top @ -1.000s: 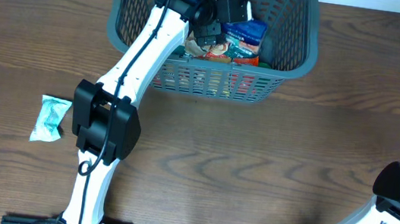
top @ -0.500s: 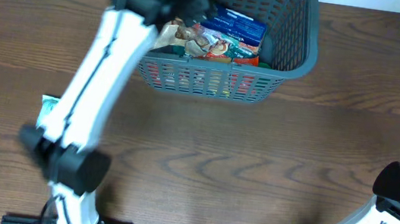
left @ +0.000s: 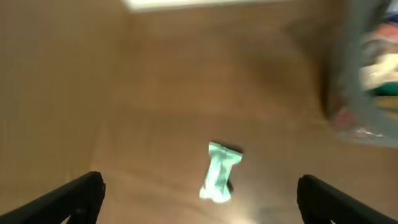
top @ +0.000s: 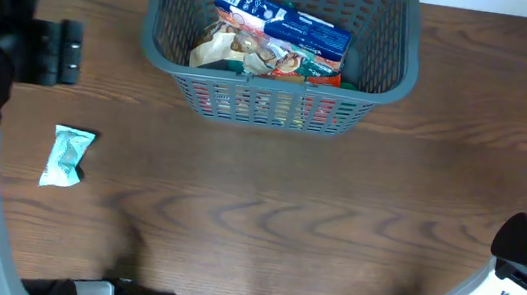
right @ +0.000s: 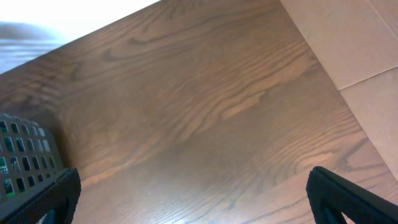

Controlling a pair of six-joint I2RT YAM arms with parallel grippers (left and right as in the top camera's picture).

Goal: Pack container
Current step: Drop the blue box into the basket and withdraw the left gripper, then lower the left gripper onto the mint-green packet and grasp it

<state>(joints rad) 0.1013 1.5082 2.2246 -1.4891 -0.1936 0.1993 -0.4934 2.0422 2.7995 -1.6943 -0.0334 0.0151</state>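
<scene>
Item: container, dark grey with lattice sides, upright at the far middle of the table. We count several food packets inside it: a blue packet lies on top, tilted, with tan, orange, red and green wrappers under and beside it. We cannot tell these lower ones apart one by one. Item: mint packet, flat on the wood near the left edge, well apart from the container. Item: left gripper, above the table's left side, fingers spread wide and empty. Its blurred wrist view shows the mint packet lying on the table below, between the two fingertips. Item: right gripper, near the far right corner, fingers likewise wide apart and holding nothing. Only bare wood and a corner of the container show beneath it.
</scene>
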